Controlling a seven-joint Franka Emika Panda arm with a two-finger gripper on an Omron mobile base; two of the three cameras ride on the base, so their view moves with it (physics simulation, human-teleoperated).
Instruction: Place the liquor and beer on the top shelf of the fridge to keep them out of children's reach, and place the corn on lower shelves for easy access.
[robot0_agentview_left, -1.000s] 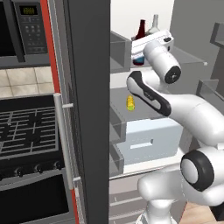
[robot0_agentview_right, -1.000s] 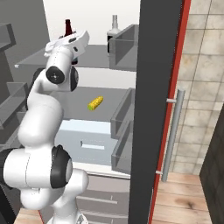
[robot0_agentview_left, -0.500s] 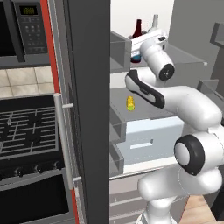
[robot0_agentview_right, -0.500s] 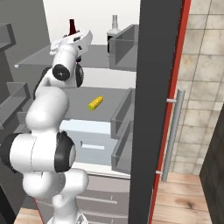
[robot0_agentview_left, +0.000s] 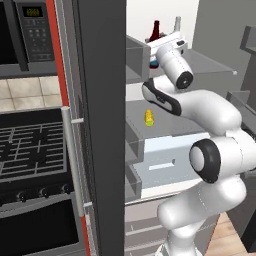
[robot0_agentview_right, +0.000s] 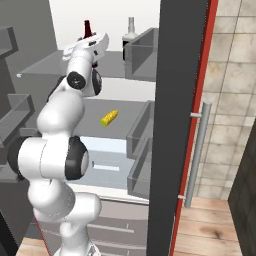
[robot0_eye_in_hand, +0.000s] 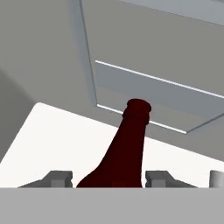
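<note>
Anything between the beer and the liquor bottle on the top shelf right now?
In the right base view, the arm's white hand sits partly in front of the beer, but the shelf between it and the liquor bottle looks bare.

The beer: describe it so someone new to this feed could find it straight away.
Start at the open fridge and go to its top shelf. One bottle stands there, and the beer is the one held in the arm's tool. It is dark red-brown with a long neck, while the liquor next to it is pale and clear.
</note>
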